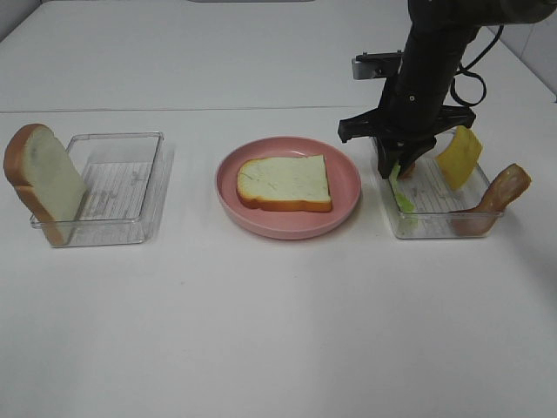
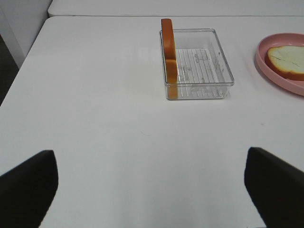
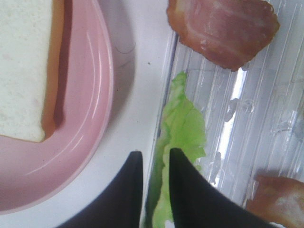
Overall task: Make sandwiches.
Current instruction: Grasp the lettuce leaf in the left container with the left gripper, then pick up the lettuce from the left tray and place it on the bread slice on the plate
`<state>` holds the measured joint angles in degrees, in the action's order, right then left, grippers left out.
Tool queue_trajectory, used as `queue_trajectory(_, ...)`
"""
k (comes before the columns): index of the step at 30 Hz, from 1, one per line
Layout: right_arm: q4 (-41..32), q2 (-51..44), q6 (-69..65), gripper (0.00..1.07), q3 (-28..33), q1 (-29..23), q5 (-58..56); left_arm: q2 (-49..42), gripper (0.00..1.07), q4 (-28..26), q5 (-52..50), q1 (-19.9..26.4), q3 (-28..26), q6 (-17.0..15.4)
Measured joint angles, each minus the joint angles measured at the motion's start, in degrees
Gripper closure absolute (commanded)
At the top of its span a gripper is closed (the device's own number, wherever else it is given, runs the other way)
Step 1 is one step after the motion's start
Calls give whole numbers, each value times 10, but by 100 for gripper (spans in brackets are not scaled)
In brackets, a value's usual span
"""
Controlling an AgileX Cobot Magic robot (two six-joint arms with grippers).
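Pinched nearly closed on the lettuce leaf [image 3: 183, 128], the right end effector [image 3: 155, 153] should rise straight and slowly, lest the clear tray [image 3: 167, 80] beside its tips lift too.

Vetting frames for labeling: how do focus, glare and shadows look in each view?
Exterior high: evenly lit, sharp, soft shadows under the plate. Left wrist: table sharp, end effector blurred dark. Right wrist: lettuce soft, glare streaks on the tray.

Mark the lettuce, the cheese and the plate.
lettuce [image 3: 183, 126]: right wrist view, middle of the leaf.
cheese [image 1: 459, 157]: exterior high view, middle of the slice.
plate [image 1: 287, 228]: exterior high view, front rim.
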<state>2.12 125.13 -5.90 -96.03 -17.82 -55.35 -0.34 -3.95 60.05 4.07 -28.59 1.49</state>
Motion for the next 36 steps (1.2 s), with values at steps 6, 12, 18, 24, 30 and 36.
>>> queue_trajectory(6, 4, 0, -10, 107, 0, 0, -3, 0, 6, 0, 0, 0, 0, 0)
queue_trajectory(12, 5, -6, -20, 107, 0, 0, -13, 0, 6, 0, 0, 0, 0, 0)
queue_trajectory(18, 5, -61, -32, 107, 0, 0, -28, 0, 6, 0, 0, 0, 0, 0)
queue_trajectory(24, -33, -140, -41, 107, 0, 0, -19, 0, 6, 0, 0, 0, 0, 0)
queue_trajectory(30, -180, -170, -1, 107, 0, 0, 30, 0, 6, 0, 0, 0, 0, 0)
queue_trajectory(36, -344, -147, 80, 107, 0, -7, 99, 0, 6, 0, 0, 0, 0, 0)
